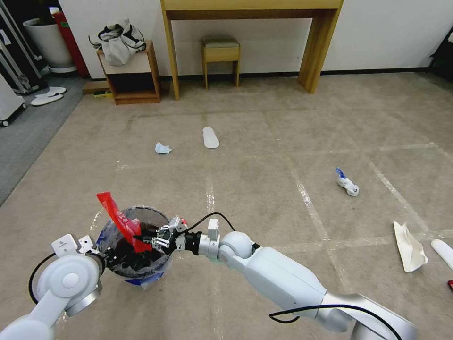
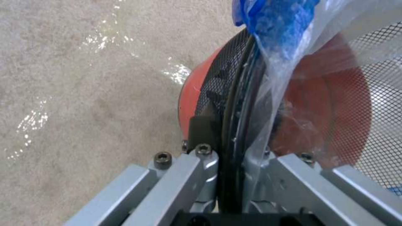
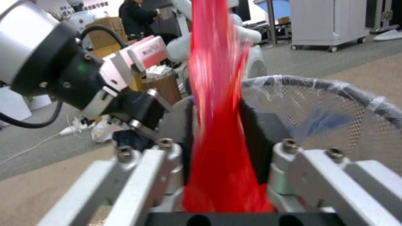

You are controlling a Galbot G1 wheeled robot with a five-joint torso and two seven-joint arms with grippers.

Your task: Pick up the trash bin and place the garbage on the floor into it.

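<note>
We're mid-deposit. Left gripper (image 2: 228,138) clamped on trash bin (image 1: 134,245) rim, bin held just above floor (image 1: 264,189). Right gripper (image 1: 150,238) letting go of red wrapper (image 1: 120,222) over bin mouth, wrapper sticking up past rim. Next, we judge: let wrapper fall inside liner. Then remaining garbage: face mask (image 1: 163,148), slipper (image 1: 210,137), white-blue wrapper (image 1: 348,182), white paper (image 1: 409,247).

left end effector (image 1: 109,258) clamped low, right end effector (image 1: 150,239) opening, arm outstretched
</note>
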